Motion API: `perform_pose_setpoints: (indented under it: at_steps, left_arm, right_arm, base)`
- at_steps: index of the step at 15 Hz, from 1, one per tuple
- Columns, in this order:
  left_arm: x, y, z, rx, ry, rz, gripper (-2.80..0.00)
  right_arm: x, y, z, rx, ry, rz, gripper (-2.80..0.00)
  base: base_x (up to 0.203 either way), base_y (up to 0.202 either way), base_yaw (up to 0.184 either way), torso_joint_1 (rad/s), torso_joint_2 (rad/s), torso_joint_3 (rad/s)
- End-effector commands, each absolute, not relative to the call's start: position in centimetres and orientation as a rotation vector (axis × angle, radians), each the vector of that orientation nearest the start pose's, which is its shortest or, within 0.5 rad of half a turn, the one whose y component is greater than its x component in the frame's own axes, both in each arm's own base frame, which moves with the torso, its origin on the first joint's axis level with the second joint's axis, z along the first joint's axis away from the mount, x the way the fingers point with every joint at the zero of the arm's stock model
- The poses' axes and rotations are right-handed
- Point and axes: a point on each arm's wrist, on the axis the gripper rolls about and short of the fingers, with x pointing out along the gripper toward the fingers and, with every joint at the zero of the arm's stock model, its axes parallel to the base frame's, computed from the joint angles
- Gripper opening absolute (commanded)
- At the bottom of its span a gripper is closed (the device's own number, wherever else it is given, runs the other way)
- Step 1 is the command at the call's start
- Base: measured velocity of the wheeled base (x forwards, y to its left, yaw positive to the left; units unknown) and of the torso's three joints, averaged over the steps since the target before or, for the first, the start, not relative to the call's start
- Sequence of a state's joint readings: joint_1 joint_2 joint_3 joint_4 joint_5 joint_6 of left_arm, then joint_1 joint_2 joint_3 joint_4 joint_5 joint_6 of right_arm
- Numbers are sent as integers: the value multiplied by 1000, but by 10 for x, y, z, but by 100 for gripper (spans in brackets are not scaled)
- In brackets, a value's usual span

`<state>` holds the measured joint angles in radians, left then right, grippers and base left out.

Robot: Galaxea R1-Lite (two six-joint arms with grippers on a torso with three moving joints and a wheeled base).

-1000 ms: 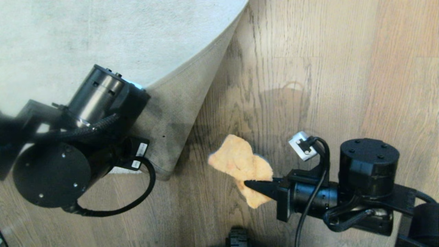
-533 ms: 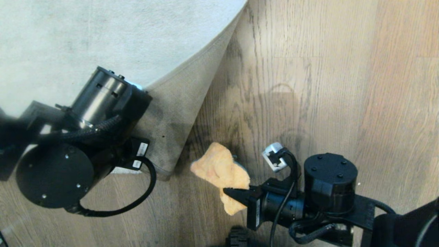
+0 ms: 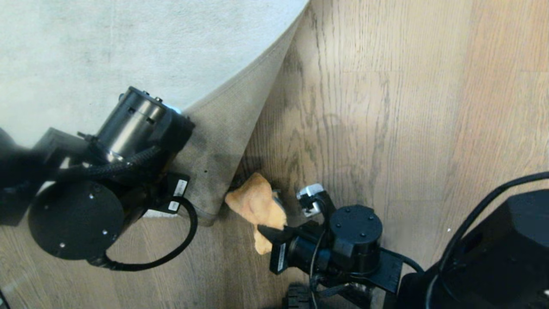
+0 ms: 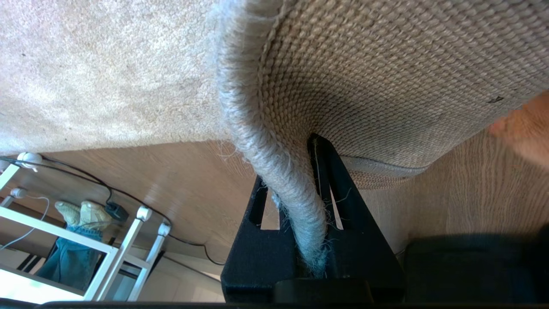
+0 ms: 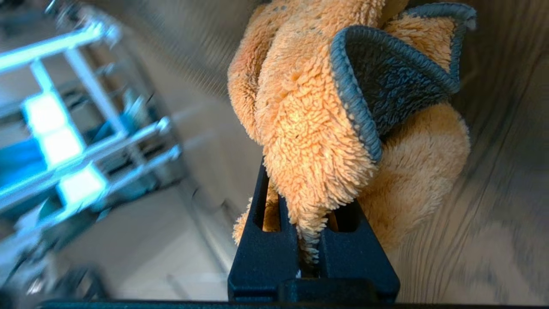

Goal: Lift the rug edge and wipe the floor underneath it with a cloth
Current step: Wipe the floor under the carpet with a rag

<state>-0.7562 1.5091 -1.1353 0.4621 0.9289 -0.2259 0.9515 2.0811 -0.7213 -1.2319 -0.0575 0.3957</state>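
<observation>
The left hand (image 4: 311,189) grips the rug edge (image 4: 274,171), holding it raised off the floor (image 3: 386,107). The right hand (image 3: 263,231) clamps the cloth (image 3: 255,204) on the floor beside the lifted flap.

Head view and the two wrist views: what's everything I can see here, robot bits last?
rug edge: one, pale grey-beige with tan woven backing, lifted off the floor at left.
floor: brown wood-grain planks, right and below.
cloth: one, orange with blue-grey trim, beside the lifted edge.
white frame: one, background of left wrist view.
left hand: black, shut on rug edge.
right hand: black, shut on cloth.
</observation>
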Motion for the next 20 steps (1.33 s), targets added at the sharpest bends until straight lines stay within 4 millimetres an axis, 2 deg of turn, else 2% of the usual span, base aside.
perform_pose_setpoints:
  at_steps: [1, 6, 9, 12, 16, 20]
  left_arm:
    - [183, -148, 235, 411, 532, 227, -280]
    - [184, -148, 235, 410, 533, 229, -280]
    - [184, -148, 236, 407, 531, 229, -280]
    - [184, -149, 238, 402, 525, 227, -280]
    - [185, -150, 237, 406, 527, 226, -280]
    - [185, -151, 237, 408, 528, 223, -280]
  right_arm:
    - [218, 304, 80, 309, 295, 822, -280]
    - [219, 299, 80, 310, 290, 776, -280]
    - [225, 279, 87, 317, 280, 716, -280]
    - [236, 245, 98, 328, 260, 630, -280]
    - [252, 181, 115, 351, 217, 462, -280]
    - [254, 130, 131, 375, 180, 390, -280]
  base:
    - [0, 0, 0, 0, 0, 0]
    - [0, 0, 0, 0, 0, 0]
    - [0, 0, 0, 0, 0, 0]
    - [0, 0, 0, 0, 0, 0]
    - [0, 0, 0, 0, 0, 0]
    - [0, 0, 0, 0, 0, 0]
